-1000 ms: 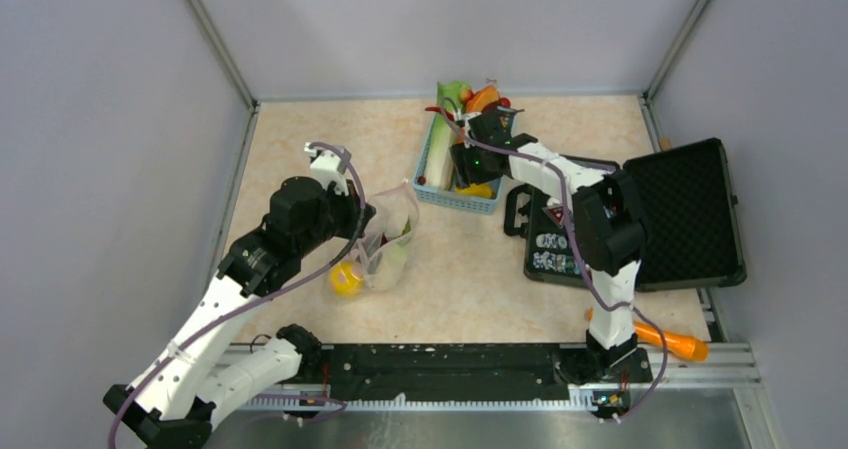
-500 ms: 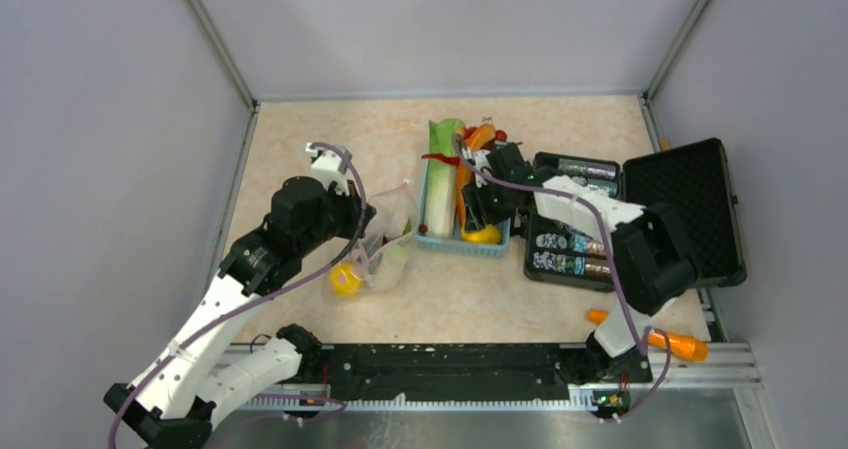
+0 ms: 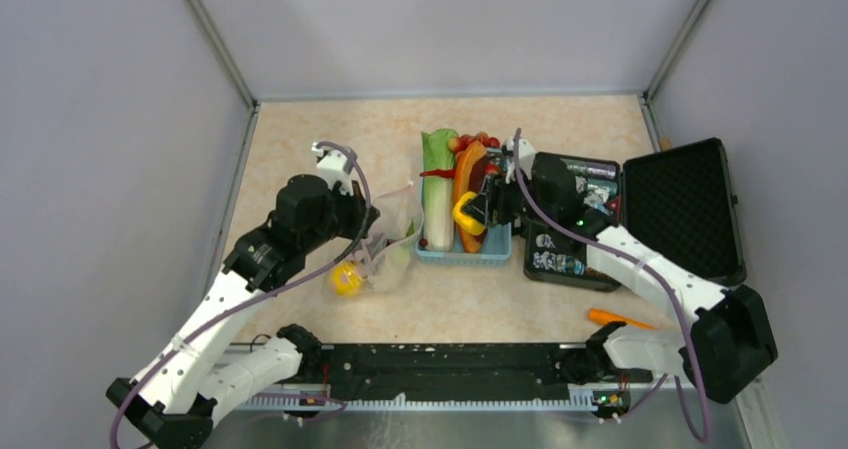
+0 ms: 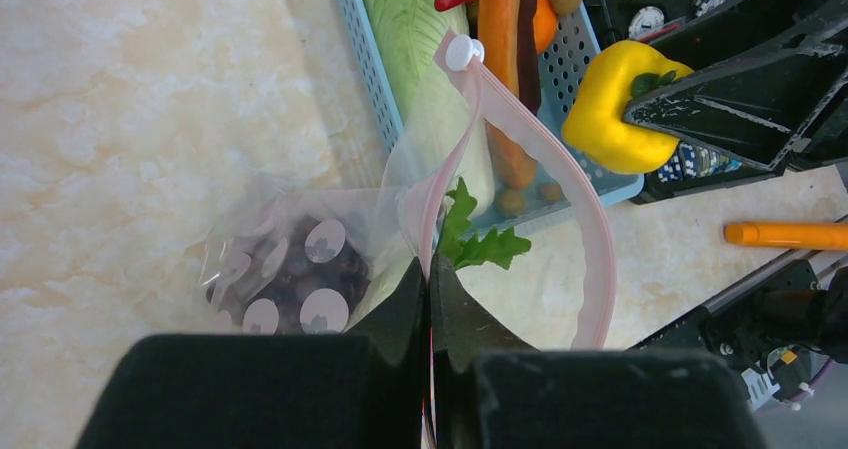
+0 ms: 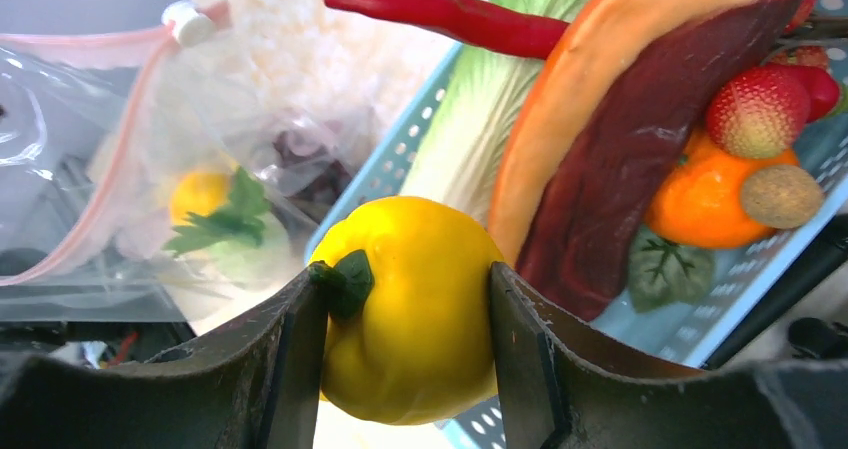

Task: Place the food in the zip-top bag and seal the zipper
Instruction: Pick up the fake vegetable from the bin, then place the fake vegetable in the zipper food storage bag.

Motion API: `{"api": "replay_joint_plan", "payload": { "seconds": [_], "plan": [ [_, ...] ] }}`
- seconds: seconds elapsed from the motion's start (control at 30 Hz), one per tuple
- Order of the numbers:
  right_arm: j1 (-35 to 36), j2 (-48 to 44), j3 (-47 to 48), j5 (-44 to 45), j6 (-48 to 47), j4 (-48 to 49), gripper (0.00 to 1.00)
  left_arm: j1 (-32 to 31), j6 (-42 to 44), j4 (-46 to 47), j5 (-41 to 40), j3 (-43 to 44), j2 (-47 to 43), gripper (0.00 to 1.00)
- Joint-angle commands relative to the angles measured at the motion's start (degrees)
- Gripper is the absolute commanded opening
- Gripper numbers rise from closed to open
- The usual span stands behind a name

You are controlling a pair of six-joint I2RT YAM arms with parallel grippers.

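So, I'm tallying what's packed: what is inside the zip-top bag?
Through the zip-top bag show dark purple grapes, a yellow fruit and a green leafy piece. The left gripper covers its near edge, so anything there is hidden.

The lower end of the clear pink-dotted plastic zip-top bag (image 4: 290,209) is hidden behind the black left gripper (image 4: 428,279), which is cut off by the bottom edge. The sides of the yellow plastic toy fruit (image 5: 410,269) are covered by the fingers (image 5: 285,379) of the right gripper (image 5: 405,299).

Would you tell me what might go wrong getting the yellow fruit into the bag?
The zip-top bag has a narrow looped mouth, pinched at one spot by the left gripper; the yellow fruit in the right gripper may catch on the zipper and fall outside. Pushing on it may tug the rim free.
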Motion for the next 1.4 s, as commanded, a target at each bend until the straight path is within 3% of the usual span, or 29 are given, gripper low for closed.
{"api": "replay_joint_plan", "payload": {
  "seconds": [0.0,0.1,0.2,0.33,0.47,0.73,0.9,1.13,1.23,1.3,1.37],
  "plan": [
    [0.2,-3.6,-3.9,-1.1,8.7,11.9,0.35,0.0,-0.1,2.4,1.6,0.3,0.5,0.0],
    [0.2,-5.9,-7.0,-1.6,13.5,18.0,0.33,0.1,-0.2,2.5,2.5,0.4,1.0,0.0],
    [0.7,-9.0,-9.8,-0.7,19.8,23.7,0.24,0.1,-0.4,2.6,2.5,0.5,1.0,0.0],
    [5.2,-12.8,-9.6,3.4,19.6,26.1,0.24,0.1,-0.1,2.8,2.4,0.5,0.2,0.0],
    [8.8,-13.5,-8.4,1.6,21.0,34.3,0.22,0.1,-0.3,2.1,2.8,1.1,0.7,0.0],
    [17.0,0.5,-6.8,-1.2,21.0,51.7,0.2,0.1,-1.4,2.7,3.9,1.9,0.1,0.0],
    [19.7,7.0,-4.0,3.3,16.3,46.6,0.2,0.1,-1.2,1.9,3.6,2.5,-0.3,0.0],
    [22.1,5.8,-3.2,6.1,8.4,39.6,0.31,0.0,-1.6,1.6,0.7,2.3,-2.6,0.0],
    [22.9,7.8,1.5,1.9,4.7,34.2,0.4,0.0,-1.7,2.2,-0.1,2.7,-3.7,0.0],
    [23.5,9.5,3.6,-1.4,2.9,33.1,0.48,0.0,-1.4,1.8,-0.2,3.7,-3.9,0.0],
    [24.0,10.6,4.6,-5.9,2.5,34.2,0.63,0.1,-0.5,0.2,-3.3,5.4,-3.8,0.0]
  ]
}}
